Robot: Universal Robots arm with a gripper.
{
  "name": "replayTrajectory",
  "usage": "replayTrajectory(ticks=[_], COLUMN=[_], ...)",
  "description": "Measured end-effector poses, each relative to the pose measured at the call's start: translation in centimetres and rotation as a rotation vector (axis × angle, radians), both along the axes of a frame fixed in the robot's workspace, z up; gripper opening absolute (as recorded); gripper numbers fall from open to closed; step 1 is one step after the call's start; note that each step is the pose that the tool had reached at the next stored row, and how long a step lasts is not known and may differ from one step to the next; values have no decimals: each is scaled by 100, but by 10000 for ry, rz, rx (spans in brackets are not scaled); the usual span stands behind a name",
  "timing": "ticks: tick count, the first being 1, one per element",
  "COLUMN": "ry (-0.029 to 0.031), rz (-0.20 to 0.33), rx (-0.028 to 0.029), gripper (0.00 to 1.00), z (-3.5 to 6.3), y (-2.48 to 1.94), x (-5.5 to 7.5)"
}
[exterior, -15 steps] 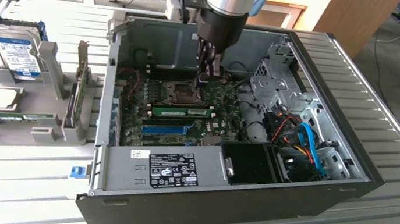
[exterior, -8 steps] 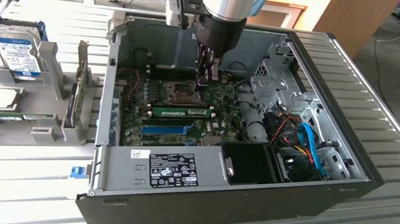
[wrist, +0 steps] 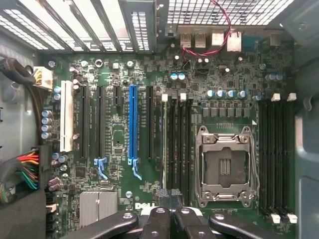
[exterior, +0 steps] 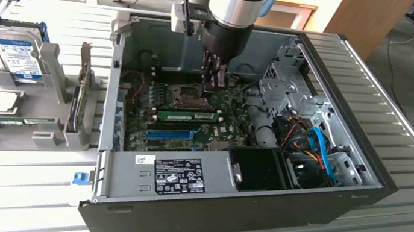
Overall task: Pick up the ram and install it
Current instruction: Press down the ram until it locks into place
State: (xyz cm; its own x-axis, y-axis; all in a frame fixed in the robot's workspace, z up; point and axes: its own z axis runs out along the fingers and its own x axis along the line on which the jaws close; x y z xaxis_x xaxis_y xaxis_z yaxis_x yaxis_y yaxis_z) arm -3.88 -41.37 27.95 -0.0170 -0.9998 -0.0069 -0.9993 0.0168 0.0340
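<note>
So the long thin green circuit-board ram stick (exterior: 193, 115) is down in a memory slot on the green motherboard (exterior: 225, 132). It lies level, just beside the square silver processor socket (exterior: 185, 96), on the side toward the bright blue plastic expansion slot (exterior: 170, 133). From the wrist view I think it's the thin pale edge in the slot furthest from the socket, but it's too skinny to be sure.

The black two-finger gripper (wrist: 172, 199) hangs inside the open dark grey computer case (exterior: 217, 218), above the board and close to one end of that bank of slots. Its fingers are pinched right together and I can't see anything between them. Can't tell whether the tips are actually touching the ram or just over it.

The case lies on its side on the pale slatted counter (exterior: 9, 192). Off to the exterior view's left, a grey plastic holder (exterior: 47, 130) carries a silver hard drive with a blue-white label (exterior: 17, 53) standing up, plus a second thin green strip (exterior: 23, 122) lying flat, well apart from the gripper.
</note>
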Motion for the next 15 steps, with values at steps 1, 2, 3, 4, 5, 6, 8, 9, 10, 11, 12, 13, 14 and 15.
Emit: replayTrajectory(ticks=[1, 2, 3, 4, 5, 6, 8, 9, 10, 11, 12, 13, 14, 15], ry=[0, -1, 0, 1, 1, 0, 0, 0, 1, 1, 1, 1, 0, 0], rz=[0, 0, 0, 0, 0, 0, 0, -1, 0, 0, 0, 0, 0, 0], rx=[0, 1, 1, 0, 0, 0, 0, -1, -1, 0, -1, 0, 0, 0], gripper=[11, 11, 11, 11, 11, 11, 11, 11, 11, 11, 11, 11, 11, 11], z=[-10, -20, -30, -39, -50, -61, -82, -92, -102, -114, -124, -134, -144, -153], y=[0, 0, 0, 0, 0, 0, 0, 0, 0, 0, 0, 0, 0, 0], x=[0, 0, 0, 0, 0, 0, 0, 0, 0, 0, 0, 0, 0, 0])
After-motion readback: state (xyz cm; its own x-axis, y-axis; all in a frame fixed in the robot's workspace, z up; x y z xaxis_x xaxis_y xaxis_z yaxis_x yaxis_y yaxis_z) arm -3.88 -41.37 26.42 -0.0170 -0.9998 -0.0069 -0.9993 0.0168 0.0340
